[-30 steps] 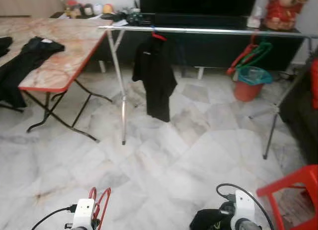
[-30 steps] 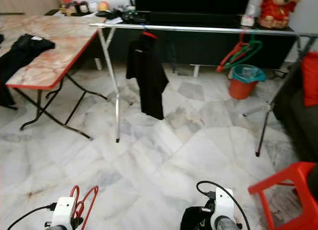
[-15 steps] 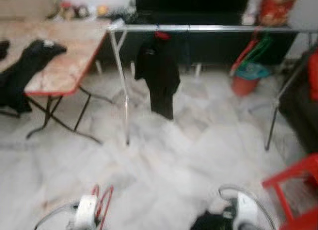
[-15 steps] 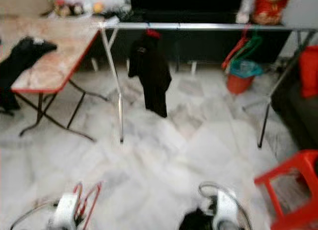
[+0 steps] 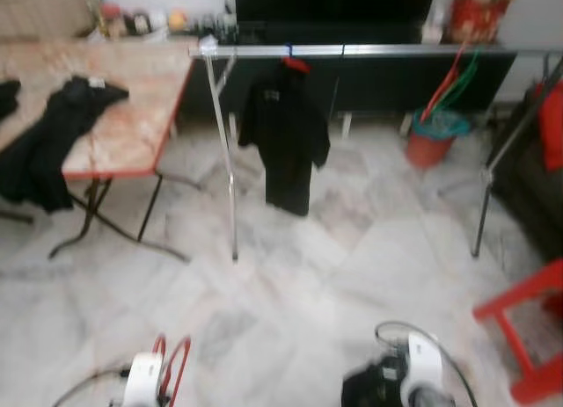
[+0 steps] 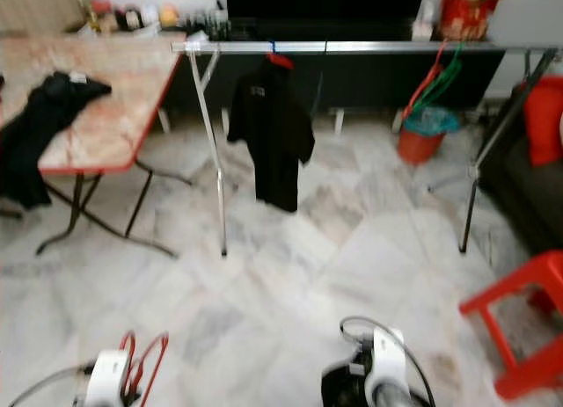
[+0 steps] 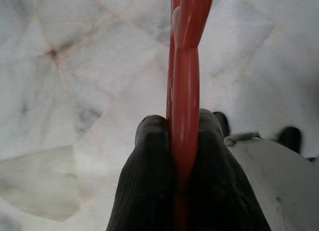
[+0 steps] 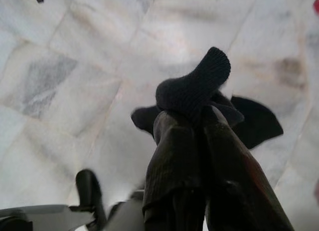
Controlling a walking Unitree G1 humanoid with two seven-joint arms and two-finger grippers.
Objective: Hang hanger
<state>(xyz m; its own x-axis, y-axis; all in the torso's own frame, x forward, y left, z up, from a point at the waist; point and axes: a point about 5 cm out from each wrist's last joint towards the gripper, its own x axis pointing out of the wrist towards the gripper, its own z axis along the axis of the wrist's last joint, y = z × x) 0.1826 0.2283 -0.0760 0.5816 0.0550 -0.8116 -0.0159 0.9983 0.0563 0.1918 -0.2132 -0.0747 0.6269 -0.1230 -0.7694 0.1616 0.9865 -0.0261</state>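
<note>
Our left end effector [image 7: 185, 141] pinches a red hanger [image 7: 185, 66] low over the floor, well short of the rail [image 5: 352, 50]; our right end effector [image 8: 192, 123] grips dark cloth [image 8: 197, 89]. We judge the hanger light, stiff, slick; best held at its bar.

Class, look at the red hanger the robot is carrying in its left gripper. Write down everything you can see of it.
The red hanger looks like smooth, glossy plastic with rounded bars. The left gripper is shut on it, its two black fingers pressing on either side of a bar. From the head camera its red loops rise above the wrist, low over the pale marble floor. It carries no clothing and is still far from the rail.
</note>
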